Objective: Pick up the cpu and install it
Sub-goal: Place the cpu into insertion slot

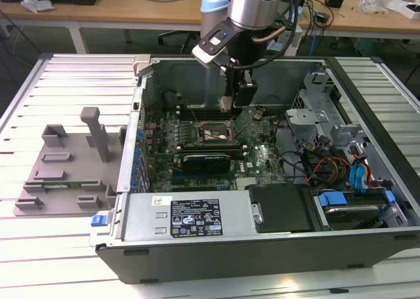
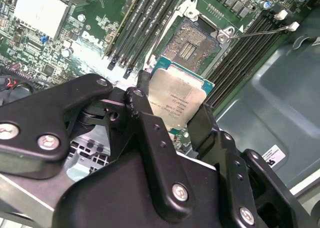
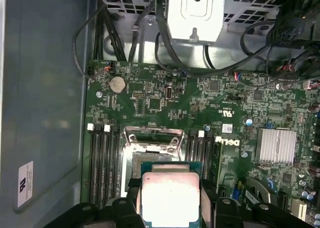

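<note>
The cpu (image 2: 175, 94), a flat square chip with a silver top plate, is clamped by its edges in my gripper (image 2: 171, 108), which is shut on it. In the first wrist view the cpu (image 3: 170, 194) sits between the black fingers (image 3: 131, 194), just above and partly in front of the open socket (image 3: 150, 150) on the green motherboard. The socket's metal frame (image 2: 192, 38) stands open with its contact field bare. In the exterior view my gripper (image 1: 231, 102) hangs inside the open computer case, a little above the socket (image 1: 211, 134).
Memory slots (image 3: 102, 158) flank the socket on both sides. A black card (image 1: 207, 161) lies in front of the socket, and the power supply (image 1: 190, 214) fills the case front. A drive cage (image 1: 328, 115) and cables crowd the right. A grey plastic fixture (image 1: 65, 168) stands outside the case, left.
</note>
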You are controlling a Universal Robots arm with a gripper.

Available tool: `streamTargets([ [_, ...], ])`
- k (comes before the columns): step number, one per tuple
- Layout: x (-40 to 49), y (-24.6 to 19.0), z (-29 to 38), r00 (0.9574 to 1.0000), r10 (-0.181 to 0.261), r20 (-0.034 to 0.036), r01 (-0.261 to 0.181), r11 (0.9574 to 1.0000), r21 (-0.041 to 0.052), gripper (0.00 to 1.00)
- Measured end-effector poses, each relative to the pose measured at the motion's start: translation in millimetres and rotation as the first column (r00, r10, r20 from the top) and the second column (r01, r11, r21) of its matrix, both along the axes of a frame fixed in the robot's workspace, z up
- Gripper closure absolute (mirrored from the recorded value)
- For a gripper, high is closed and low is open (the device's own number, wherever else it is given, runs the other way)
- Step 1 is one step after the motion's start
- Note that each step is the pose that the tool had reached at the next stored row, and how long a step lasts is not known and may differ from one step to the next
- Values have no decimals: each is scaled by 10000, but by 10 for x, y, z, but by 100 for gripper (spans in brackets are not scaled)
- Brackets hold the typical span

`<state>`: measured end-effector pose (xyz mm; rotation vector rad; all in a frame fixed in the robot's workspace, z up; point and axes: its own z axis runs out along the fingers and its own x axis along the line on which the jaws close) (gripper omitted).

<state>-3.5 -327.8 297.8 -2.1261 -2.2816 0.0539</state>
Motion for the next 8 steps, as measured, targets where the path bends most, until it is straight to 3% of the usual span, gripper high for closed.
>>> streamTargets([
  [4,-16,29,-24,10000,-2,0,2,10000,-1,45],
  [8,-32,108,-126,10000,-10,0,10,10000,-2,45],
])
